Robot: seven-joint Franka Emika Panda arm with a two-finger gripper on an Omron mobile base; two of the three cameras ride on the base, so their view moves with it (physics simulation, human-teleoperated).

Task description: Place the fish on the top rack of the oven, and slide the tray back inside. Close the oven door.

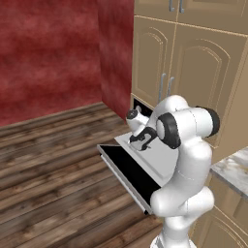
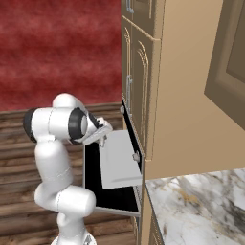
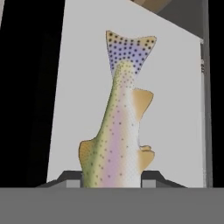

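Note:
The spotted tan-and-silvery fish point(image 3: 118, 131) fills the middle of the hand view, tail pointing away from the hand, and my gripper point(image 3: 111, 177) is shut on its body. Behind it lies the pale grey tray point(image 3: 175, 109), pulled out of the oven. In the left base view the gripper point(image 1: 140, 140) hangs low over the tray point(image 1: 162, 162), which sticks out above the dropped-open black oven door point(image 1: 128, 169). The right base view has the gripper point(image 2: 100, 134) at the tray's point(image 2: 119, 162) outer left corner, with the door point(image 2: 115, 198) beneath. Whether the fish touches the tray I cannot tell.
Tan cabinet doors point(image 1: 193, 63) rise above the oven's dark opening point(image 1: 140, 109). A marble counter point(image 2: 201, 201) sits to the right of the oven. Wooden floor point(image 1: 53, 169) and a red wall point(image 1: 48, 53) lie to the left. A silver knob point(image 2: 136, 156) shows at the oven's front.

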